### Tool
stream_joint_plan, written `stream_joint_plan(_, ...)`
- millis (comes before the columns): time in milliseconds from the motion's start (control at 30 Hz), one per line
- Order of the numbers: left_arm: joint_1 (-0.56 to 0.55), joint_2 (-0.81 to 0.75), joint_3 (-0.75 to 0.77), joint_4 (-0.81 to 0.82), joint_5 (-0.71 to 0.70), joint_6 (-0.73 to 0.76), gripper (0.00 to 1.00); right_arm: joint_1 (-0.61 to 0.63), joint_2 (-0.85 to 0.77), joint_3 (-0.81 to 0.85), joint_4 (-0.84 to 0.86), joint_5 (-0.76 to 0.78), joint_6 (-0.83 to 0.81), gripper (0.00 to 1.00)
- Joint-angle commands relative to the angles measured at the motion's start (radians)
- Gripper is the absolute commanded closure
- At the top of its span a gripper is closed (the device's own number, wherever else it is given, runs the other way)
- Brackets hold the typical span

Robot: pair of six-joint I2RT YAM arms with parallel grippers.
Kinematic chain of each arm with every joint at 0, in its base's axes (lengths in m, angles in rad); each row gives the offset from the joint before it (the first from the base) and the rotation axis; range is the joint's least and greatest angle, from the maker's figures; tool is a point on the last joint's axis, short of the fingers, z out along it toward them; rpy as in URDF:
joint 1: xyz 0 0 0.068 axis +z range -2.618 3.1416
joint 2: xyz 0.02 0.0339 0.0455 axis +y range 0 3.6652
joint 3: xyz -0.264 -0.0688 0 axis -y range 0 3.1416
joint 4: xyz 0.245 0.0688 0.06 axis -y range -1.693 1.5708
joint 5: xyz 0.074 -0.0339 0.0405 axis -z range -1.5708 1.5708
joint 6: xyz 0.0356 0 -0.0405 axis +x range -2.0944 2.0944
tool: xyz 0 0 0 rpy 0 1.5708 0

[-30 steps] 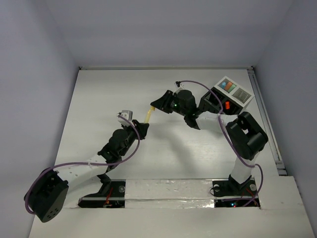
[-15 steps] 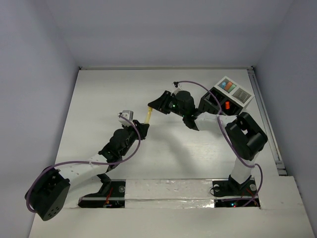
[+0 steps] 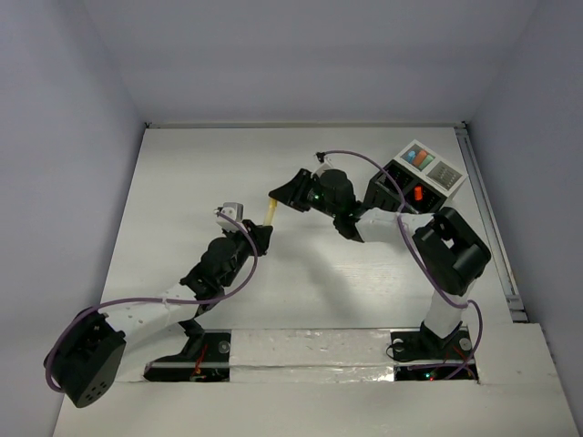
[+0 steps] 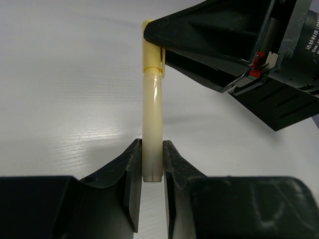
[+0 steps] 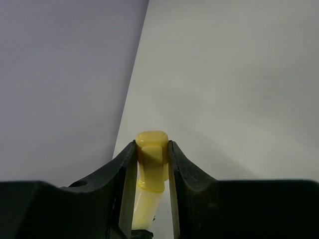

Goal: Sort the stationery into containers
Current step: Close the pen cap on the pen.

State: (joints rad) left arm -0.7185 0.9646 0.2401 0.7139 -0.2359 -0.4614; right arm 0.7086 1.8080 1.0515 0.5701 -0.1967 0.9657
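Note:
A yellow marker pen (image 3: 271,211) is held in the air between both grippers near the table's middle. My left gripper (image 4: 151,159) is shut on its pale barrel (image 4: 152,129). My right gripper (image 5: 152,157) is shut on its yellow cap (image 5: 151,159), which also shows in the left wrist view (image 4: 151,47). The containers stand at the back right: a black box (image 3: 393,188) holding an orange item (image 3: 417,193), joined to a white tray (image 3: 437,171) with blue and orange pieces in one cell.
The right arm's body (image 3: 339,191) and purple cable (image 3: 364,159) lie between the pen and the black box. White walls enclose the table; a rail (image 3: 487,209) runs along the right edge.
The right gripper and the pen's cap end have shifted slightly left and toward the front. The left gripper has barely moved and keeps its hold on the barrel.

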Motion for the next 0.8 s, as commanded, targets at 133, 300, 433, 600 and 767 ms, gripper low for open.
stream_joint_plan(133,-0.013,-0.032,0.039,0.047,-0.069,0.032,1.0,0.032,-0.03,-0.011,0.051,0.033,-0.002,0.91)
stream_joint_plan(300,-0.032,-0.021,0.048,0.056,-0.118,0.05,1.0,0.051,-0.05,-0.045,0.102,0.011,0.054,0.91)
stream_joint_plan(433,-0.073,-0.012,0.051,0.078,-0.187,0.076,1.0,0.051,-0.056,-0.07,0.152,-0.027,0.102,0.91)
stream_joint_plan(600,-0.102,0.006,0.068,0.107,-0.23,0.104,1.0,0.051,-0.068,-0.093,0.162,-0.061,0.117,0.91)
stream_joint_plan(767,-0.133,0.046,0.09,0.131,-0.258,0.151,1.0,0.06,-0.085,-0.108,0.119,-0.069,0.087,0.91)
